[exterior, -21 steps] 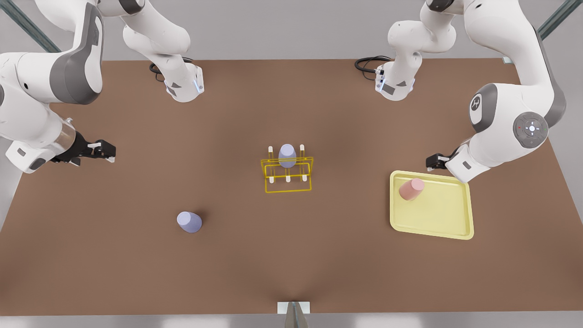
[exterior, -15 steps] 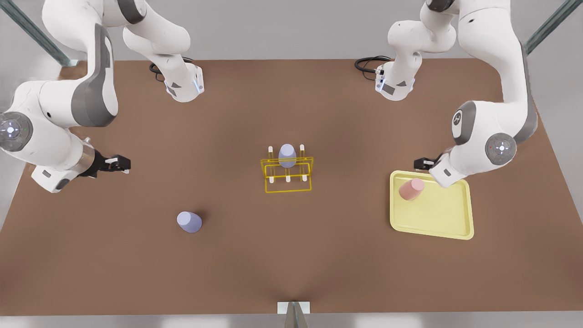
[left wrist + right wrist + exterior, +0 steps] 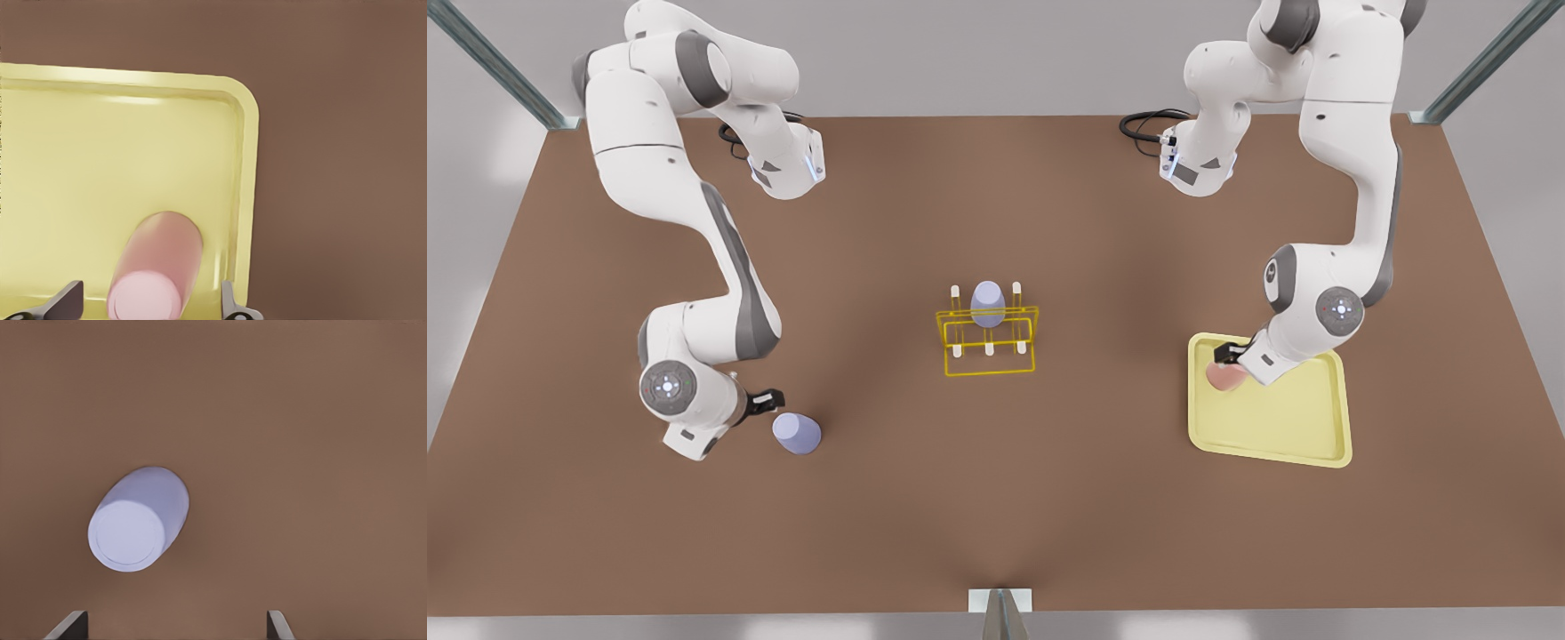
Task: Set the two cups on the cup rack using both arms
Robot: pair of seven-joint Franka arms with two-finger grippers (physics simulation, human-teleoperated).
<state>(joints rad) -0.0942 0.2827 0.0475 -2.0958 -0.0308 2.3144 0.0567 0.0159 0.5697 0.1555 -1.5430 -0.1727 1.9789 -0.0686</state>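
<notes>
The brown desk (image 3: 996,498) lies under both tools: left tool (image 3: 148,308) spread around the pink cup (image 3: 157,273), right tool (image 3: 175,628) spread near the purple cup (image 3: 137,520).

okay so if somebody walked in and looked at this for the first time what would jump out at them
Probably the two white arms reaching down at once: the left pincer open over the pink cup on the pale yellow tray at the front view's right, the right pincer open beside a lavender cup on the brown table at its left. Between them stands the bright yellow cup rack, with another lavender cup already upside down on a rear peg.
</notes>
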